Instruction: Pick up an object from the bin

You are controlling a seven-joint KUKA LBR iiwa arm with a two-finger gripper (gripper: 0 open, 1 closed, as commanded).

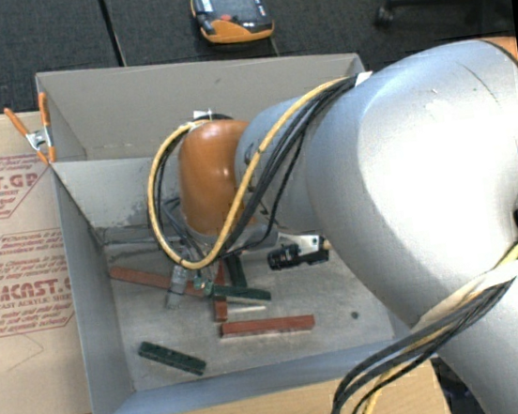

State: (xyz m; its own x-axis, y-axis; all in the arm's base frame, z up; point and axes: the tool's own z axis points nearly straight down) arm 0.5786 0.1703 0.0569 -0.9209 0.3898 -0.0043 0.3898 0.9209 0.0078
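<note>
My gripper [177,291] is low in the middle of the bin, under the arm's orange cover, and most of it is hidden. Its grey tip sits on or just over a long reddish-brown flat stick [139,278] that slants across the left of the floor. Just to its right lie a dark green stick [247,295] and a short dark stick [235,270], crossing each other in a small cluster. I cannot see anything held.
Another reddish-brown stick [267,325] lies flat toward the front. A dark green stick [171,358] rests near the front left corner. A small black and white cylinder [297,254] lies at the right, by the arm, whose bulk and cables cover the bin's right side.
</note>
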